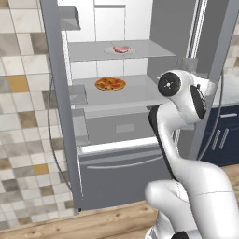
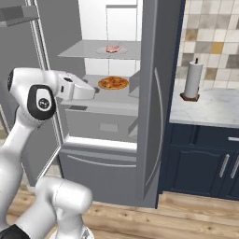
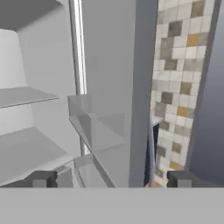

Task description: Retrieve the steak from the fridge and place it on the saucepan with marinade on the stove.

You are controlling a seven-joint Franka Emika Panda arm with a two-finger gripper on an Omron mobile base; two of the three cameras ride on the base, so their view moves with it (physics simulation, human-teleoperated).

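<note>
The fridge [image 1: 116, 172] stands with both doors open. The steak [image 1: 122, 49] is a small pinkish-red slab on a pale plate on the upper shelf, also seen as the steak [image 2: 112, 48] from the right. My gripper [image 2: 95, 91] is at middle-shelf height at the fridge's front, below and left of the steak, pointing toward the right door [image 2: 154, 93]. In the hand view the gripper [image 3: 111, 179] is open, its fingertips [image 3: 41, 178] wide apart with nothing between them, facing the door's inner bins [image 3: 100, 131]. The saucepan, marinade and stove are out of view.
A round orange-topped pizza [image 1: 110, 84] lies on the middle shelf, just beyond the hand. A paper towel roll [image 2: 193, 80] stands on the marble counter [image 2: 210, 109] right of the fridge, above dark blue cabinets [image 2: 200, 163]. The open right door [image 1: 58, 102] flanks the arm.
</note>
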